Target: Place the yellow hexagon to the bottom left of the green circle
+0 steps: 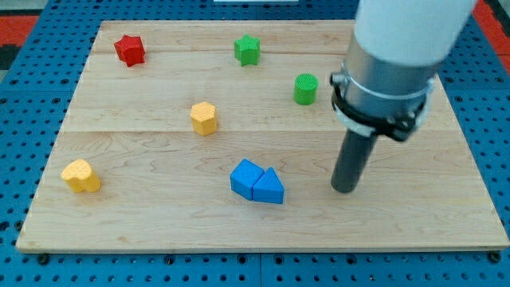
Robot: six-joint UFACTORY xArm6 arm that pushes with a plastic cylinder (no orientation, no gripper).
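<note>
The yellow hexagon [204, 118] sits left of centre on the counter [159, 231], a pale wood board. The green circle [305, 88] is up and to the view's right of it, well apart, w/ bare wood between them. The hexagon touches nothing and has open board on all sides; it is far from every edge.

Other blocks: a green star [248, 49] near the view's top edge, up-left of the circle. A red star [129, 49] near the top-left corner. A second yellow block [82, 175], shape unclear, lies near the view's left edge, low down. Two blue blocks sit below centre, touching each other: a blue block w/ angled faces [246, 178] and a blue triangle [269, 188] on its right. Wide free strip runs along the view's bottom edge, and the right-hand part of the board is bare apart from the arm.

The arm enters from the view's top right: a white body, then a grey collar w/ a black band, then the dark rod, roughly upright. The tip [345, 190] rests on the wood, right of the blue pair and apart from them, below and a bit right of the circle, and far from the hexagon. It touches no block. The end effector is a plain rod w/o jaws, so nothing spreads, closes or pinches.
</note>
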